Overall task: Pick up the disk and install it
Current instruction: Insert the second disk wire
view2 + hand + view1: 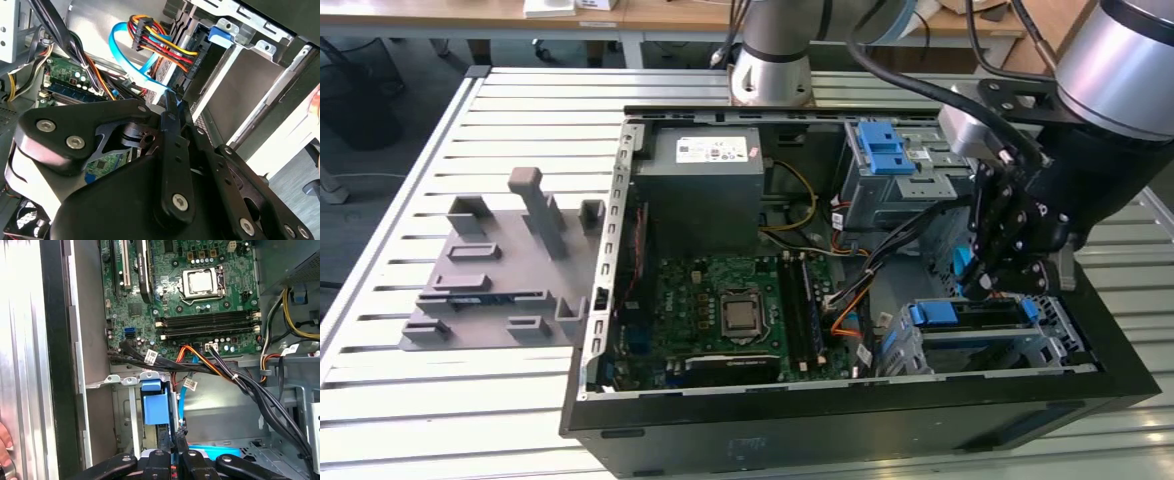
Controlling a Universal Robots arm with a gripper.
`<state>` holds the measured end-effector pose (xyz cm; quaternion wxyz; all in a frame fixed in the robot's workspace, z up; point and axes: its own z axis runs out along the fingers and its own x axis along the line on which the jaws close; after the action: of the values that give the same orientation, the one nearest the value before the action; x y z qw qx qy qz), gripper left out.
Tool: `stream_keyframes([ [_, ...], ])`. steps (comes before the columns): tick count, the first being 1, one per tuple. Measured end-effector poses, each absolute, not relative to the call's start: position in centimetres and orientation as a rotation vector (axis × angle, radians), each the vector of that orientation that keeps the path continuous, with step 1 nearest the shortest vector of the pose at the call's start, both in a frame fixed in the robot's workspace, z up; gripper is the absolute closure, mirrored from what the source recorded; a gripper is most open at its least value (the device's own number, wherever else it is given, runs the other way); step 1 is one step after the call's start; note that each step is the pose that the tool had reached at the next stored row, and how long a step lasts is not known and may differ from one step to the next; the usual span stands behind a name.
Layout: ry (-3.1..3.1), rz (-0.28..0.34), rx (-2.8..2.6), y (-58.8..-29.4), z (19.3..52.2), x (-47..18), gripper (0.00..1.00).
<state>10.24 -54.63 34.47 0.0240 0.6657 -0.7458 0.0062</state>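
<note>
Gripper (997, 285) fingers are closed beside the blue-edged disk (963, 272) in the bay (987, 330); cables (881, 255) at nine o'clock could snag.

Gripper (997, 290) links: matt black metal with bright steel screws; beside it, drive cage (987, 335) of dull grey sheet metal carrying a glossy blue plastic latch (935, 313); motherboard (734, 310) farther off, green, satin; slatted table (400, 170) brushed pale metal.
</note>
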Motion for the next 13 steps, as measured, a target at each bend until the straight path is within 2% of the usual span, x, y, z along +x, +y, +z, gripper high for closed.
stream_keyframes([
  [13, -2.308, 0.019, 2.060, -54.67, 33.71, 10.51, 0.84],
])
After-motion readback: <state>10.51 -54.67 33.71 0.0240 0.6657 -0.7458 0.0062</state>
